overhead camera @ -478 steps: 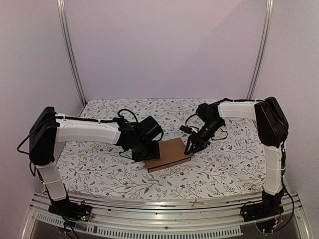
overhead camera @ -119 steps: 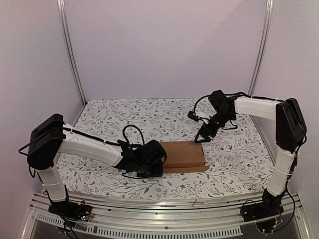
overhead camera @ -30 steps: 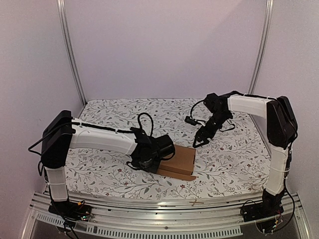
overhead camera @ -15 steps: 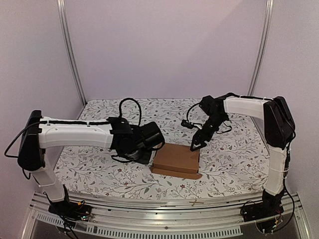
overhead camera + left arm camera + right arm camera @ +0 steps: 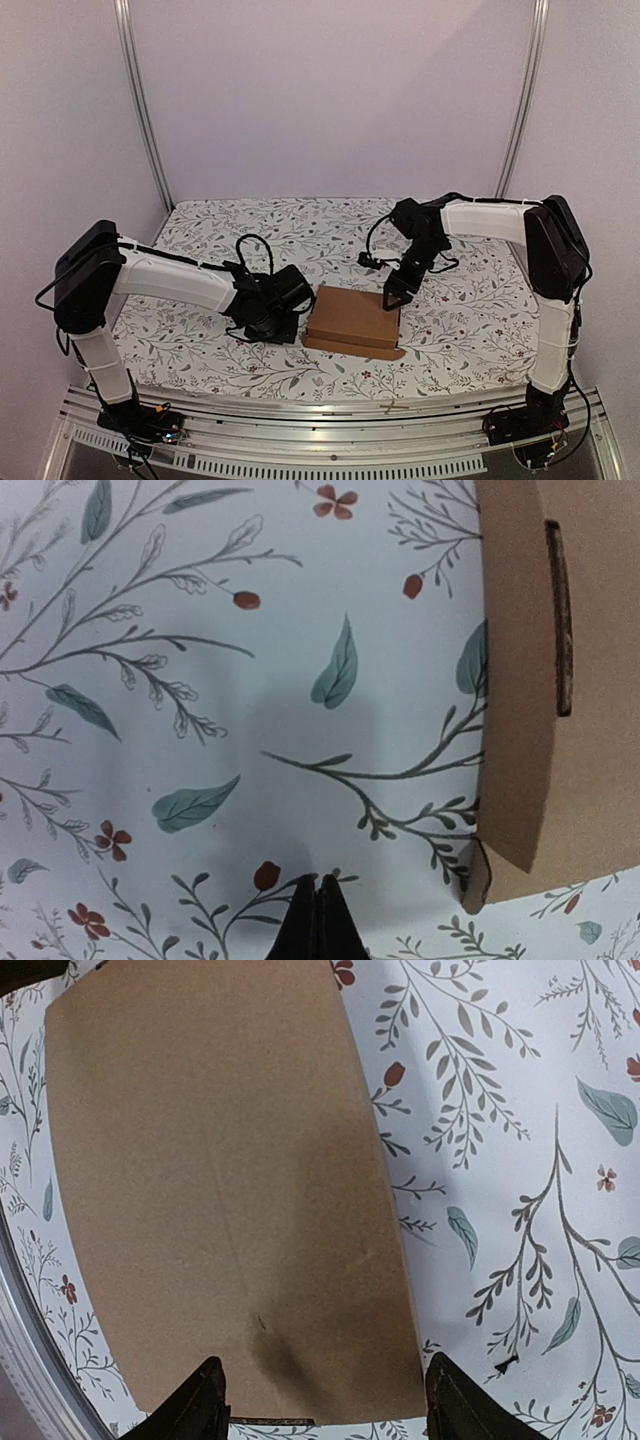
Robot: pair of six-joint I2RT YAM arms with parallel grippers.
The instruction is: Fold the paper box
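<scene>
Toward the near middle of the counter (image 5: pixel 470 330), on its flowered cloth, the paper box (image 5: pixel 353 315) lay flat as a thin closed rectangle, with a lower layer of cardboard (image 5: pixel 385 352) showing past its near edge. We judged the folding to be late on: the main panels were down, and what remained was seating the edges.

The left jaws, at the end of the left arm (image 5: pixel 170 275), were pressed together on nothing, their tips low over the cloth just beside the box's left side. From the left wrist we saw that side panel with a narrow slot (image 5: pixel 560 620) in it, and a small gap at one corner (image 5: pixel 472 872) where the cardboard had not quite closed.

The right jaws, on the right arm (image 5: pixel 480 218), stood wide apart over the box's far right end. Their fingertips (image 5: pixel 205 1405) straddled its edge, and we could not tell whether they touched it.

The next move, as we read it, called for pushing the loose left side home with the left jaws while the right jaws steadied the box against sliding. The box was closed, so we saw nothing of any contents.
</scene>
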